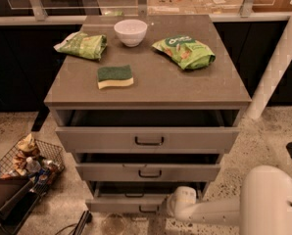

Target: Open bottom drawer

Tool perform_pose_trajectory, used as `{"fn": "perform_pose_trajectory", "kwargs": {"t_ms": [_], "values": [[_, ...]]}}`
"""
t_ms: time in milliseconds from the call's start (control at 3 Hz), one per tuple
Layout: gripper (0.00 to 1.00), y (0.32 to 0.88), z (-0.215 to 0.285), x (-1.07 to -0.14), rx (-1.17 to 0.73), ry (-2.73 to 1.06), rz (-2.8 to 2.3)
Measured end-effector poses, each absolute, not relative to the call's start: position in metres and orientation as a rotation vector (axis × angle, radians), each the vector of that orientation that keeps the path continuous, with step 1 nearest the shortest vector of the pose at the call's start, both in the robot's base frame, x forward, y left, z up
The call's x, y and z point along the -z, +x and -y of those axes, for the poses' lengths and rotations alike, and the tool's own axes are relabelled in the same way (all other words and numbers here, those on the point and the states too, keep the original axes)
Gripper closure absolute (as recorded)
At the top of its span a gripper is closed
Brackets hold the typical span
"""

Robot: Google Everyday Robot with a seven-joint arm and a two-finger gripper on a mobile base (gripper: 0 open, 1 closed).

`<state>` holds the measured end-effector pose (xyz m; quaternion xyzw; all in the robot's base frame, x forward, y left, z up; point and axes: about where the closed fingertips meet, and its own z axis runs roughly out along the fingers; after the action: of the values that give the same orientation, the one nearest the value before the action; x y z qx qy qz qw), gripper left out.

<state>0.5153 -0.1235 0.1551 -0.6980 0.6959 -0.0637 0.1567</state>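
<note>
- The gripper (169, 207) is seen low down, at the front of the bottom drawer (117, 204), just right of its small dark handle (148, 209); it is shut, but whether it is clamped on the handle cannot be told.
- The step in hand is judged to be the pull. The bottom drawer is found at the foot of the cabinet, already drawn out a little, with a narrow strip of its inside showing above the flat front.
- For the next move, a firm hold on the handle would be needed, then a straight, level pull away from the cabinet so that the drawer is not jammed on its runners.
- The arm (212, 210) is held almost level, close to the floor, and is reached in from the lower right; its white base (271, 204) is seen in the corner.
- Above, the middle drawer (111, 172) and top drawer (97, 140) are also seen part open.
- On the cabinet top (185, 89) a sponge (115, 76), a white bowl (130, 32) and two green bags (82, 45) are laid.
- A wire basket (31, 161) is set on the floor to the left.
</note>
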Motion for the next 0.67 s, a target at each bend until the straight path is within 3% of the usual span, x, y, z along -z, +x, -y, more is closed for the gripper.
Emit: {"fn": "perform_pose_trajectory", "kwargs": {"t_ms": [667], "values": [[1.0, 0.5155, 0.1235, -0.156, 0.182, -1.998, -1.992]]}}
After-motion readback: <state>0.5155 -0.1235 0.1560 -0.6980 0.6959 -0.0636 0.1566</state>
